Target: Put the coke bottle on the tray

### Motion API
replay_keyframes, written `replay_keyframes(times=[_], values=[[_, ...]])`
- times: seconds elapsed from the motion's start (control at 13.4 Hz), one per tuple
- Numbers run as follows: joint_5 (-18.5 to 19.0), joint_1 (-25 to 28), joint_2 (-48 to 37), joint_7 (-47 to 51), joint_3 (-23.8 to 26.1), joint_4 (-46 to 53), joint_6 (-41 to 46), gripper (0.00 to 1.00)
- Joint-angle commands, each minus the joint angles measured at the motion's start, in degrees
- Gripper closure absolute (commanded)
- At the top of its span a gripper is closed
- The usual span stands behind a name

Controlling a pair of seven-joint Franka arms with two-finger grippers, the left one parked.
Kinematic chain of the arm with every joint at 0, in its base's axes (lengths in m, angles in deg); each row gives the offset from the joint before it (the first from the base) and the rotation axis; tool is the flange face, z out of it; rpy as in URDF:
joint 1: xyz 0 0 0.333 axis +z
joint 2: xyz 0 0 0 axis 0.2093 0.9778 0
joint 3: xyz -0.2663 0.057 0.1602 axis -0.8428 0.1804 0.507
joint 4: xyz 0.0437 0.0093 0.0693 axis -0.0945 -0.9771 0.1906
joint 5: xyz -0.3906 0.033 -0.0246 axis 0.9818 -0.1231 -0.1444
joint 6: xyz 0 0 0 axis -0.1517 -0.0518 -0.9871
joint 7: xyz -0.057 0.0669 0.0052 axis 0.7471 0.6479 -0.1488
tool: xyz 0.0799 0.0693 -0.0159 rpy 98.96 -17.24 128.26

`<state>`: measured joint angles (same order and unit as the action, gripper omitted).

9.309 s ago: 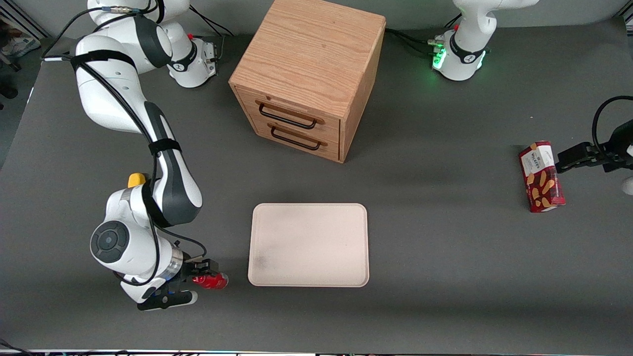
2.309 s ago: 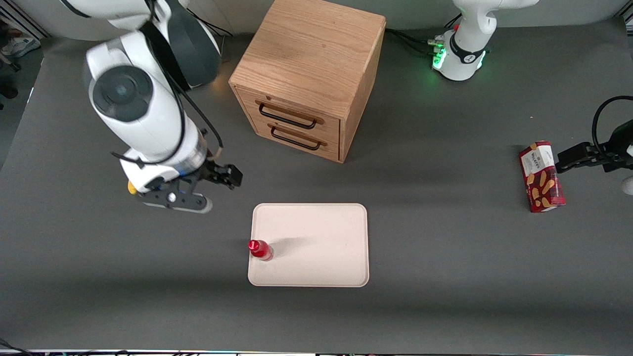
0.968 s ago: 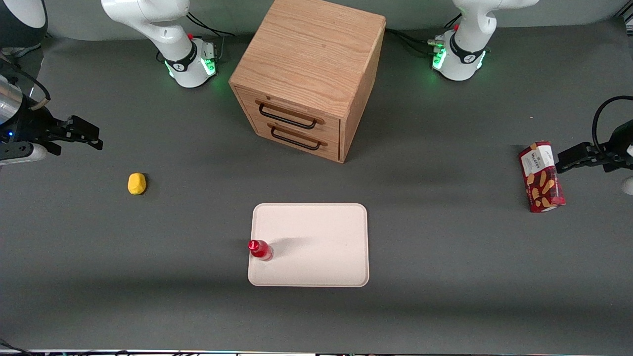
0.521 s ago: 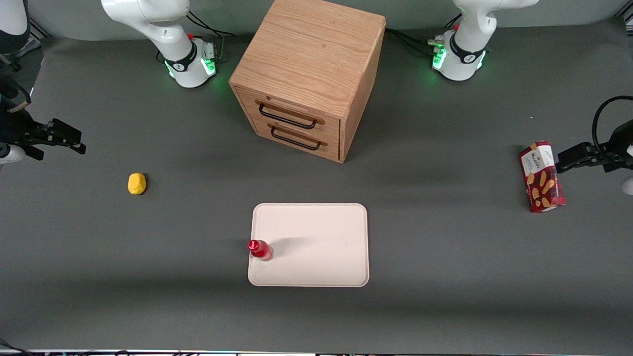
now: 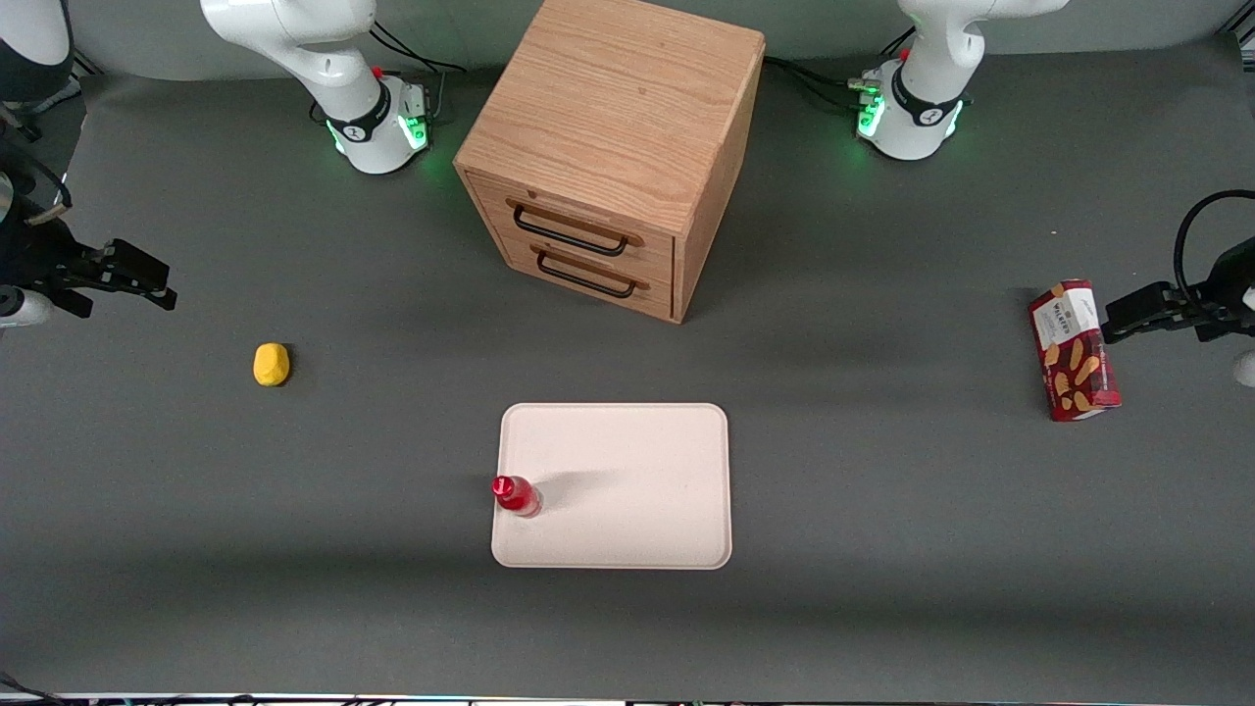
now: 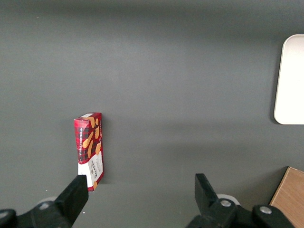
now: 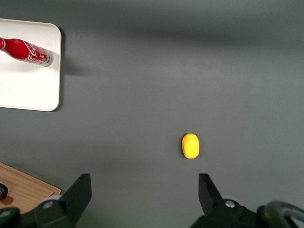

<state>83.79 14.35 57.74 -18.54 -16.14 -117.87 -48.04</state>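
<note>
Since half a second ago the gripper (image 5: 127,277) has been shifted slightly nearer the middle of the tabletop (image 5: 882,471), while nothing else has been moved. It is held high over the working arm's end of the tabletop, well apart from the tray (image 5: 627,461). In the right wrist view its two fingers (image 7: 78,192) are seen spread wide apart with nothing between them.

The coke bottle (image 5: 516,494) is stood upright on the tray, close to the rim on the side toward the working arm. In the right wrist view the coke bottle (image 7: 24,51) is seen near a rounded corner of the tray (image 7: 28,85).

A yellow lump (image 5: 272,364) is seen on the tabletop between the gripper and the tray, nearer the gripper. A wooden drawer cabinet (image 5: 613,147) is placed farther from the front camera than the tray. A red snack box (image 5: 1074,350) is laid toward the parked arm's end.
</note>
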Motion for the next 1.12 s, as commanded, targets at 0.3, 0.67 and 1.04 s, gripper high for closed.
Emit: replay_keyframes(times=[0.3, 0.67, 1.04], values=[[-0.3, -0.2, -0.7, -2.2, -0.2, -0.2, -0.7, 0.00], [-2.0, -0.2, -0.8, -1.9, -0.2, -0.3, 0.0, 0.00], [-2.0, -0.2, -0.8, -1.8, -0.2, -0.3, 0.3, 0.00]])
